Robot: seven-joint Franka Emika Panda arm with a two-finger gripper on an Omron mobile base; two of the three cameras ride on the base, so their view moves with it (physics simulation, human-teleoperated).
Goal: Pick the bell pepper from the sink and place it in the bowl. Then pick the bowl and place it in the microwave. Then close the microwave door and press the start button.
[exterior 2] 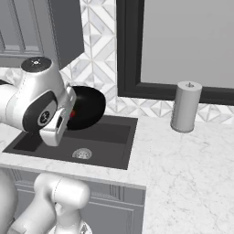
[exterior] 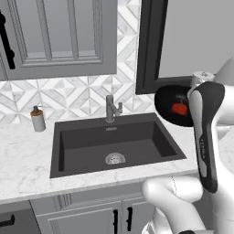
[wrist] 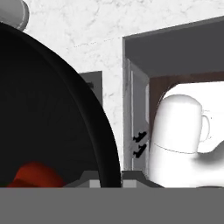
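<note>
The glossy black bowl (exterior: 168, 104) (exterior 2: 90, 107) hangs tilted in the air over the right end of the sink (exterior: 82, 137) (exterior 2: 112, 130), level with the faucet's top. The red bell pepper (exterior: 180, 109) (exterior 2: 72, 114) (wrist: 34, 176) lies inside it, against the low side next to my hand. My gripper (wrist: 109, 181) is shut on the bowl's rim (wrist: 103, 131), one fingertip on each side of the wall. In the base views my forearm hides the fingers. The sink basin holds nothing but its drain (exterior: 115, 158). The microwave and its door are out of view.
The grey faucet (exterior: 112, 108) stands behind the sink, just left of the bowl. A soap dispenser (exterior: 38, 119) is on the left counter. A paper towel roll (exterior 2: 186, 106) stands on the right counter under a black-framed window (exterior 2: 132, 45). Cabinets hang at upper left.
</note>
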